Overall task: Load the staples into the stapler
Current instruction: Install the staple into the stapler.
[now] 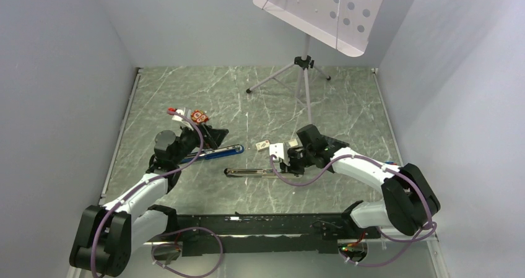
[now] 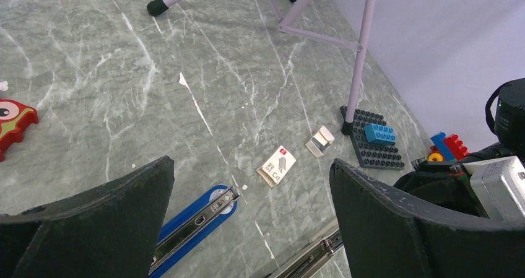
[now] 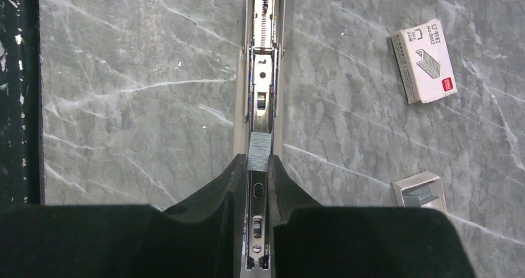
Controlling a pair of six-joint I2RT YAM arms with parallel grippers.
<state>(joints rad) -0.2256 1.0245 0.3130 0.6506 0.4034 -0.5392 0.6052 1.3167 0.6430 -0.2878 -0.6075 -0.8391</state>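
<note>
The right pincer point(image 3: 258, 161), nearly closed, pinches the staples point(image 3: 259, 152) by their sides over the open stapler's point(image 3: 262, 73) narrow channel, just under its tips. If the strip goes down tilted, it would likely catch a rail and jam or snap. Bare desk point(image 3: 136, 104) flanks this pincer, the staple box point(image 3: 425, 59) sits well to its right, and the left pincer point(image 2: 251, 165) gapes wide, empty.

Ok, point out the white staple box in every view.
Top external: staple box near the centre, just beyond the silver stapler.
Left wrist: lower centre, with the stapler at the bottom edge.
Right wrist: upper right, with the stapler running down the centre.
Shared landmark: the open silver stapler.
</note>
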